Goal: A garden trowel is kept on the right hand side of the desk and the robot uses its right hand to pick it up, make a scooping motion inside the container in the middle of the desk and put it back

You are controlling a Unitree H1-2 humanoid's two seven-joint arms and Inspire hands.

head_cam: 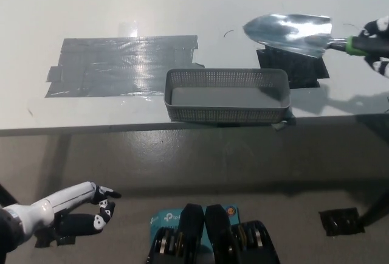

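Trowel (290, 33) clasped by its handle in my right hand (382, 51), blade hovered beyond basket (225, 113), left hand (76, 206) rested low, spread, empty.

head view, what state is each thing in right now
trowel, held by its handle, raised, blade over the black tape patch, outside the container
container, upright, empty, at the front edge of the desk
right hand, shut on the trowel
left hand, open, holding nothing, low in front of the desk
grey tape patch, stuck flat on the desk
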